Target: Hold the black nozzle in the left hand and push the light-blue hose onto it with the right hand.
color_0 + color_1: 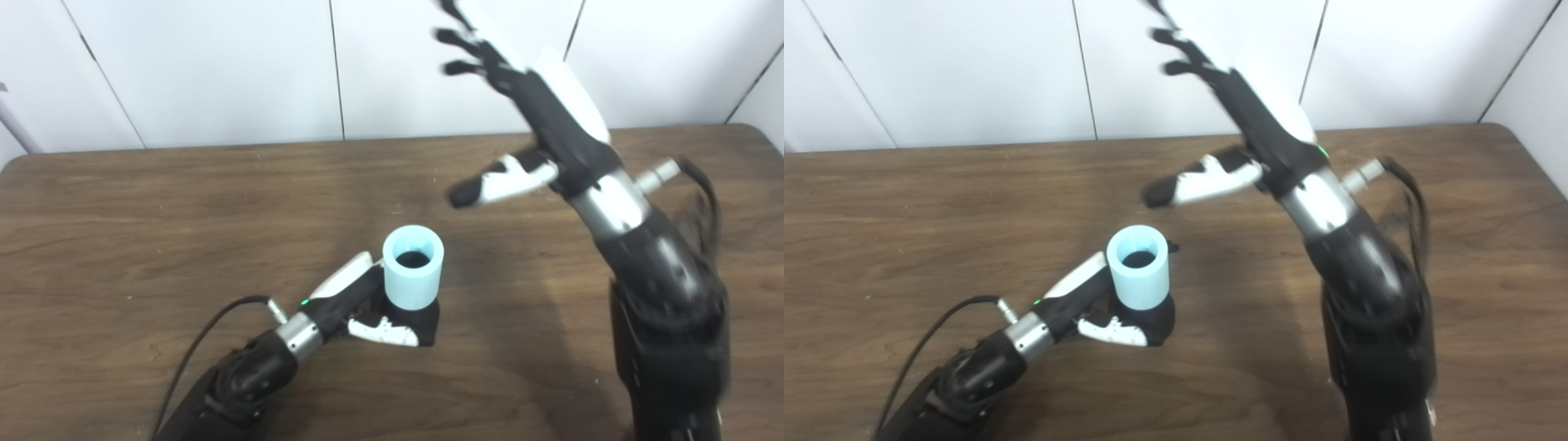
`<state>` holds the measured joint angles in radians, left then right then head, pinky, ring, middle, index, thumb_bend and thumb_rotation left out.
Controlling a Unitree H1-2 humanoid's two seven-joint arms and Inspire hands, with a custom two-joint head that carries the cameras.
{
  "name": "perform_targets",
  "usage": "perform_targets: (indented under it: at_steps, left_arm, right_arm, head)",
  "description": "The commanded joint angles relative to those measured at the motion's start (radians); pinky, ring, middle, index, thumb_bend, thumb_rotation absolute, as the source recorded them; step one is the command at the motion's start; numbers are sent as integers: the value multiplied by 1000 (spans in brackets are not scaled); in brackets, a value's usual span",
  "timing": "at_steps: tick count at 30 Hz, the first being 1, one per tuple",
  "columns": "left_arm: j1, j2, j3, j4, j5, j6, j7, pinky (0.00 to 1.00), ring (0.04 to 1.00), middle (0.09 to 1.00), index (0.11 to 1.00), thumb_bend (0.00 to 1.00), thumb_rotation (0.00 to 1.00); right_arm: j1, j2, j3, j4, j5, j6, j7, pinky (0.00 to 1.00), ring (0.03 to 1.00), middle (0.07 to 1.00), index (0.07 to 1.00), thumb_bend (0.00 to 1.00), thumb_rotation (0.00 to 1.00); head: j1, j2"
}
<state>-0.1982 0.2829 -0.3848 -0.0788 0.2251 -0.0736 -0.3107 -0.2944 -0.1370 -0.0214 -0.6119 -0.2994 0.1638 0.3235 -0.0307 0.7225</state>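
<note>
Progress: left eye view – light-blue hose [413, 267] stands upright on black nozzle [422, 318] gripped by left hand [367, 309] above table [122, 233]; push looks done | right eye view – right hand [1249, 131] raised, fingers spread, empty, well apart from the hose.

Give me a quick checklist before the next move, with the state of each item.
1. Left hand grips the base under the light-blue cylindrical hose piece: ok.
2. Hose piece upright, open end facing up: ok.
3. Hose seated on the black nozzle: looks ok; the nozzle shows under the hose, which sits flush on it.
4. Right hand free: ok, open, fingers spread, holding nothing.
5. Right hand clear of the hose: ok, raised above the brown wooden table, well apart.
6. Right arm steady: not ok, it looks motion-blurred.
</note>
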Motion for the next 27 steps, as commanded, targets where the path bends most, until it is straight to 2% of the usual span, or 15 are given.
perform_targets:
  at_steps: [1, 4, 7, 10, 13, 16, 18, 20, 23, 27]
  left_arm:
    - [-5, -9, 79, -68, -59, -8, 44, 926, 961, 1000, 1000, 950, 550]
    - [13, -29, 152, -122, -120, 4, 46, 896, 965, 1000, 1000, 979, 564]
    - [65, -47, 246, -229, -197, 27, 80, 909, 992, 1000, 1000, 998, 603]
    - [124, -85, 320, -273, -170, -31, 150, 908, 999, 1000, 1000, 1000, 639]
    - [169, -173, 377, -257, -128, -95, 256, 905, 1000, 1000, 1000, 1000, 712]
    - [209, -292, 397, -266, -174, -31, 326, 911, 1000, 1000, 1000, 1000, 820]
    - [232, -362, 405, -275, -258, 29, 351, 975, 1000, 1000, 1000, 938, 887]
    - [255, -421, 423, -264, -342, 91, 374, 995, 1000, 1000, 1000, 892, 915]
    - [261, -463, 453, -250, -388, 181, 406, 1000, 1000, 1000, 1000, 852, 935]
    - [245, -456, 465, -252, -400, 274, 423, 1000, 1000, 1000, 1000, 870, 963]
  right_arm:
    - [48, -6, -52, 14, 28, -70, -84, 773, 891, 943, 1000, 1000, 895]
    - [119, 19, -79, 45, 22, -101, -156, 717, 869, 924, 1000, 1000, 976]
    - [242, 107, -97, 71, 108, -88, -230, 713, 878, 934, 1000, 993, 998]
    - [337, 180, -105, 112, 255, -87, -258, 769, 931, 978, 1000, 949, 1000]
    - [410, 232, -86, 165, 313, -100, -267, 839, 990, 999, 1000, 910, 1000]
    - [431, 210, -76, 241, 309, -138, -263, 855, 999, 1000, 1000, 916, 1000]
    - [424, 188, -72, 287, 298, -169, -264, 860, 992, 1000, 1000, 922, 1000]
    - [415, 170, -62, 321, 291, -183, -263, 869, 985, 1000, 1000, 913, 1000]
    - [401, 156, -44, 350, 293, -180, -259, 896, 984, 1000, 1000, 894, 1000]
    - [381, 135, -32, 370, 291, -172, -260, 907, 986, 1000, 1000, 876, 1000]
  head:
    - [6, -9]
    - [18, -18]
    - [41, -30]
    - [45, -38]
    - [55, -41]
    - [53, -43]
    - [60, -40]
    - [58, -36]
    - [49, -35]
    - [57, -43]
